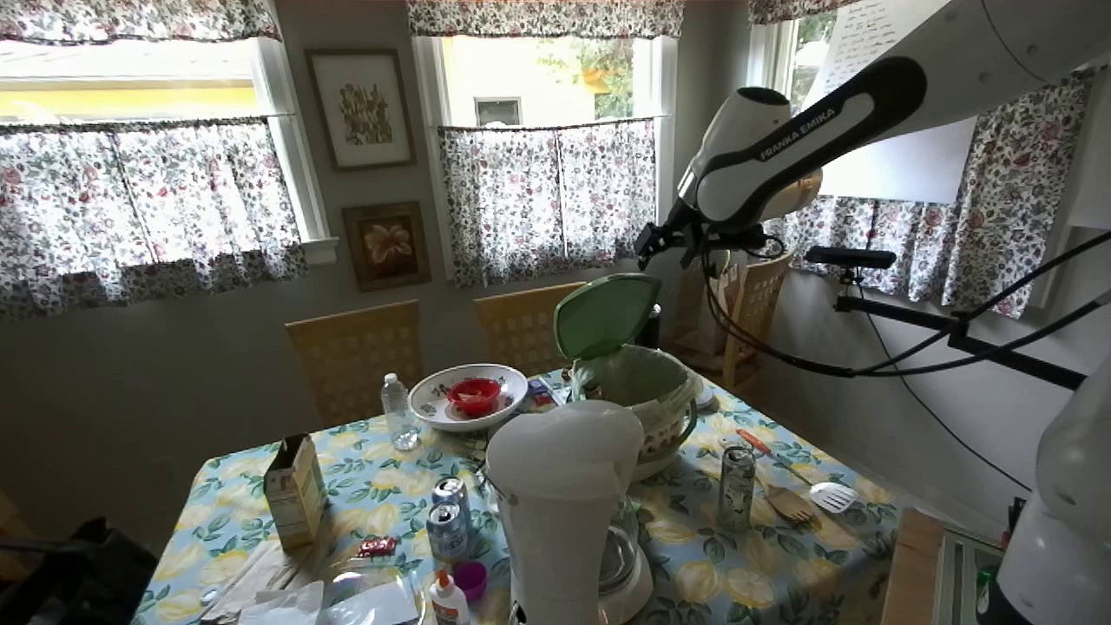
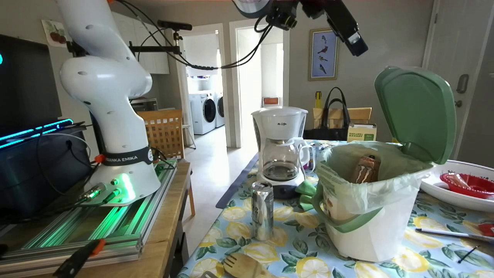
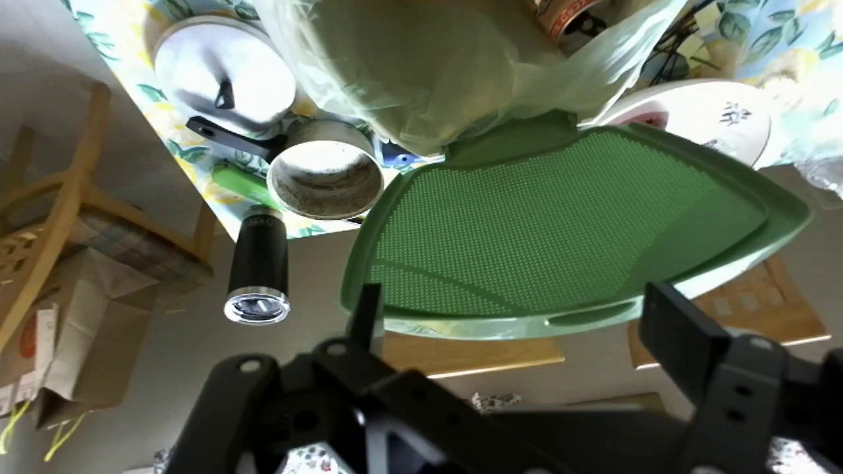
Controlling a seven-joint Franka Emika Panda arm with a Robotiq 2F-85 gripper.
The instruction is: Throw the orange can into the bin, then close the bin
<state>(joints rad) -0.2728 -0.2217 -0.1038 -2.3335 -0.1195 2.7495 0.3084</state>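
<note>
The bin [image 2: 370,235] stands on the table with a white body and a pale green bag liner; it also shows in an exterior view [image 1: 664,443]. Its green lid [image 2: 418,112] stands open, tilted up and back; it also shows in an exterior view [image 1: 608,317] and in the wrist view [image 3: 560,224]. The orange-brown can [image 2: 366,170] leans inside the bin, its top also in the wrist view [image 3: 570,16]. My gripper [image 3: 514,303] is open and empty, above the raised lid and apart from it; it also shows in both exterior views [image 1: 664,247] [image 2: 357,42].
A white coffee maker [image 2: 279,123] and an upright silver can [image 2: 262,212] stand near the bin. A white bowl [image 1: 434,408] lies beside it. A metal pot [image 3: 323,204], a round lid [image 3: 257,79] and a dark tumbler [image 3: 259,257] are near the table edge.
</note>
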